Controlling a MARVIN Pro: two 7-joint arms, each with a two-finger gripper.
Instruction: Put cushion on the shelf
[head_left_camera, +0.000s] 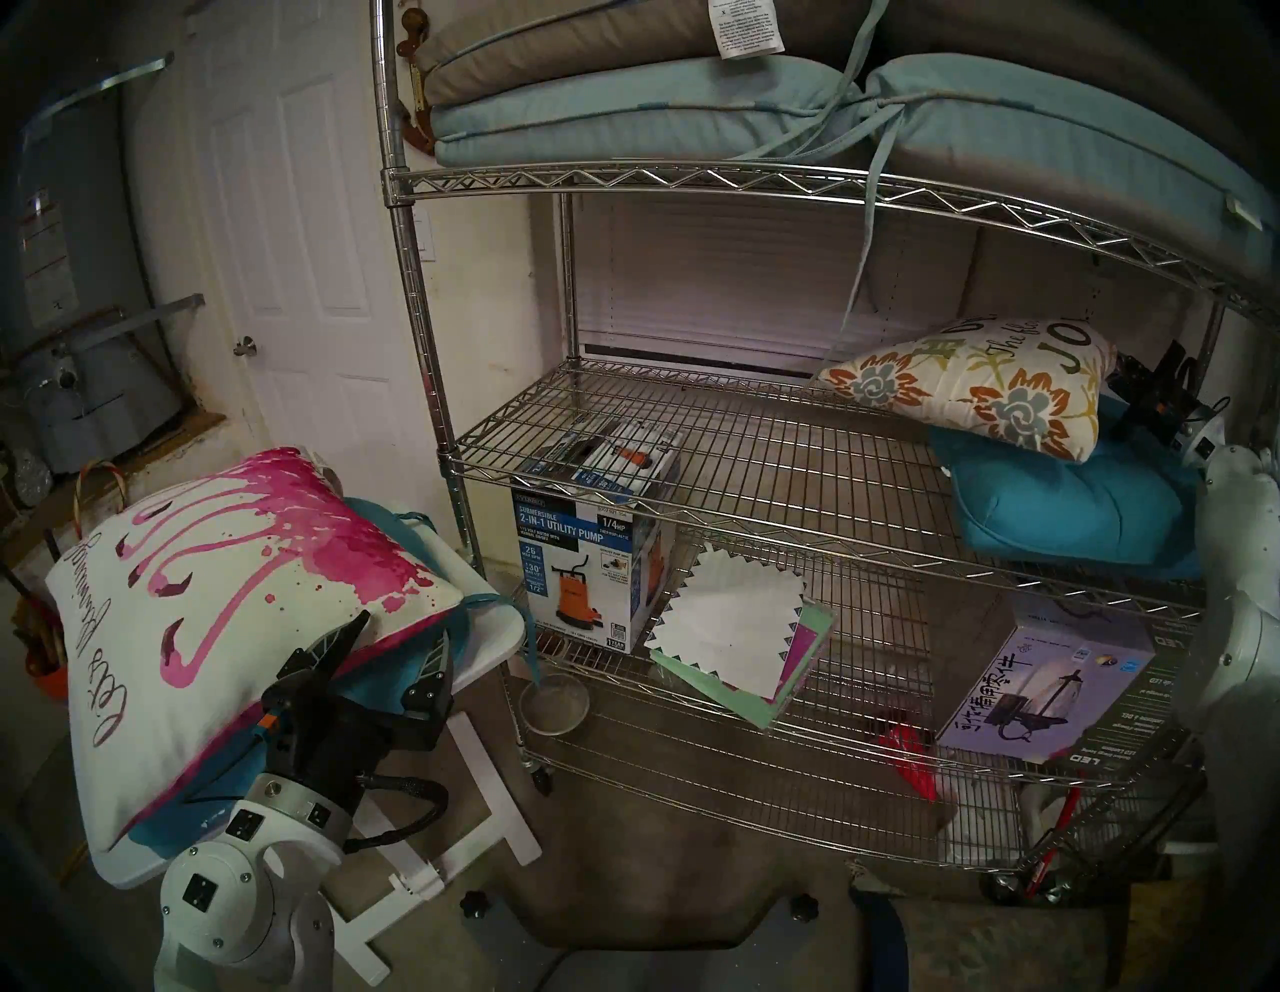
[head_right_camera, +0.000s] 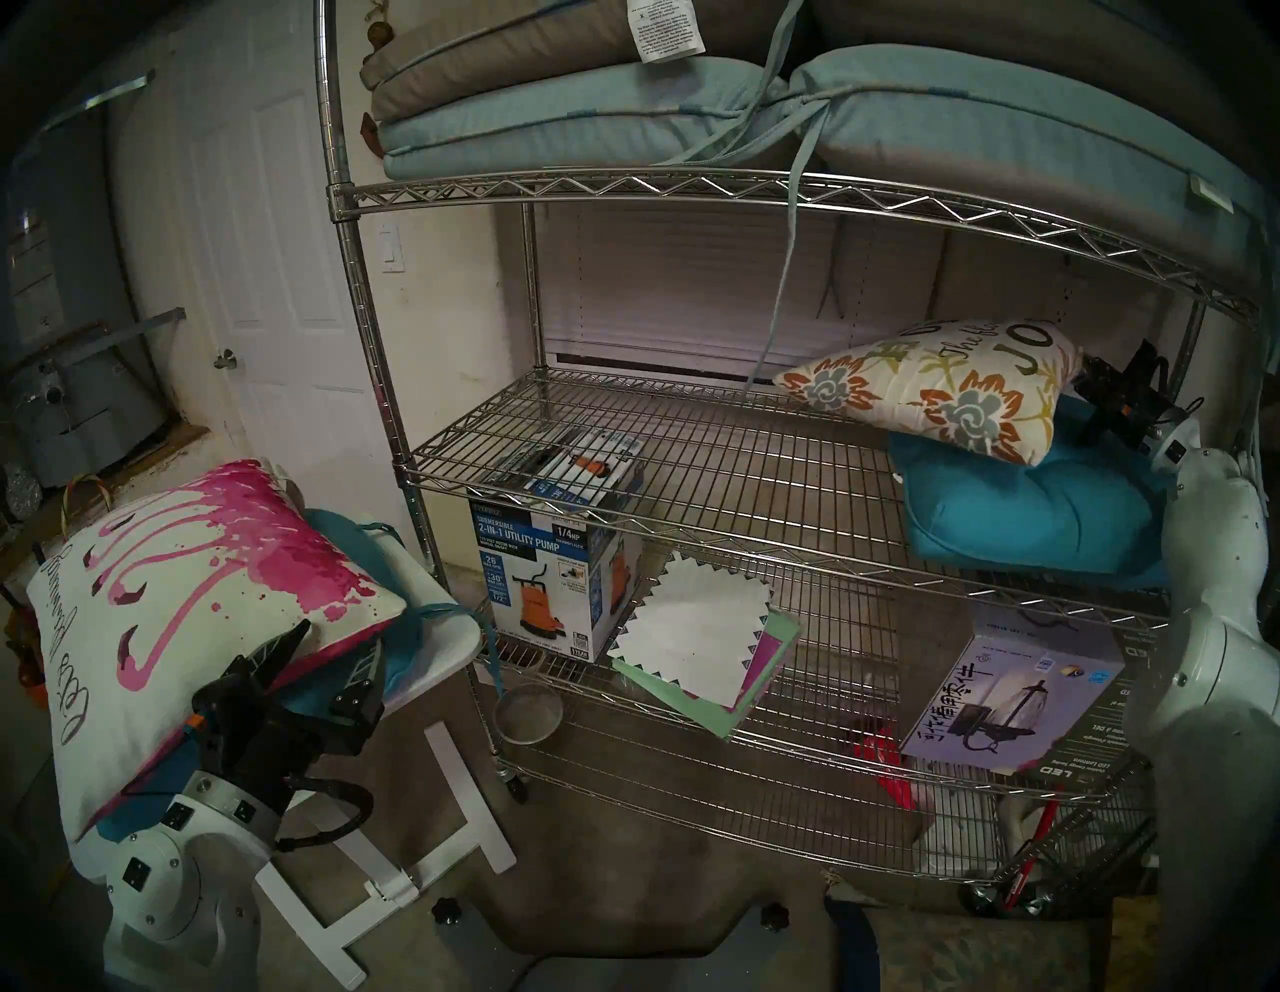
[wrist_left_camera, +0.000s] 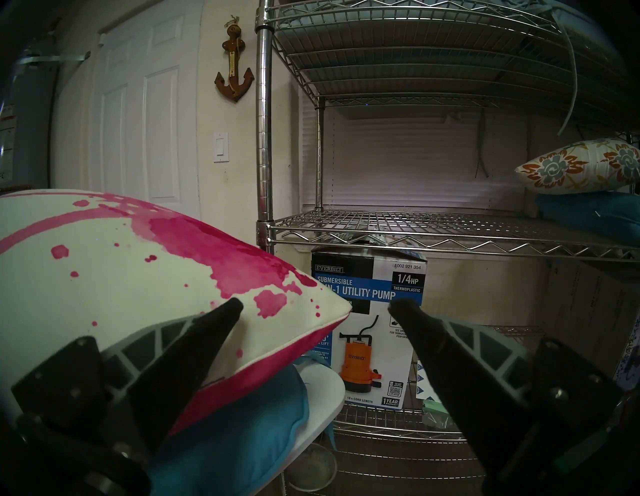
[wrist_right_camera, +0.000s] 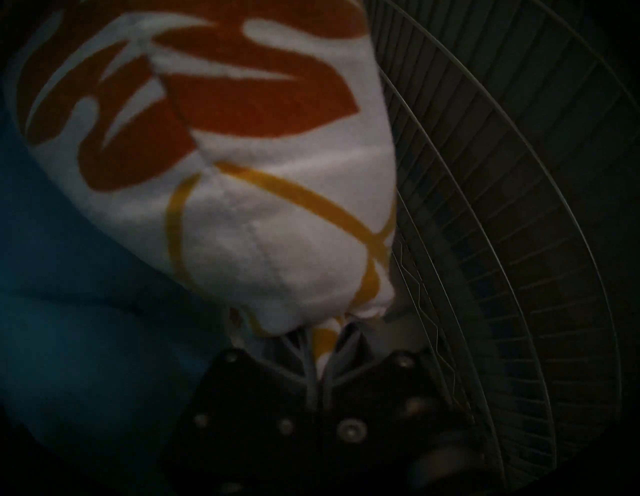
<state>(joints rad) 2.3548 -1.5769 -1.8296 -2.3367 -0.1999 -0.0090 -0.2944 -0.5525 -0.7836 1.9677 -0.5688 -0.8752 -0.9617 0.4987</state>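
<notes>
Two cushions are being shown on the shelf's middle tier: a floral cushion is lying tilted on a blue cushion. Its corner is being pinched by the right gripper, jaws clenched on the fabric. Over on the white table, a pink-splashed cushion is being left on another blue one. Beside its corner the left gripper is being held wide apart, nothing between its fingers.

Home storage room, as I see it: water heater and panelled door left of my left gripper; chrome wire shelf ahead, boxed utility pump beneath.
</notes>
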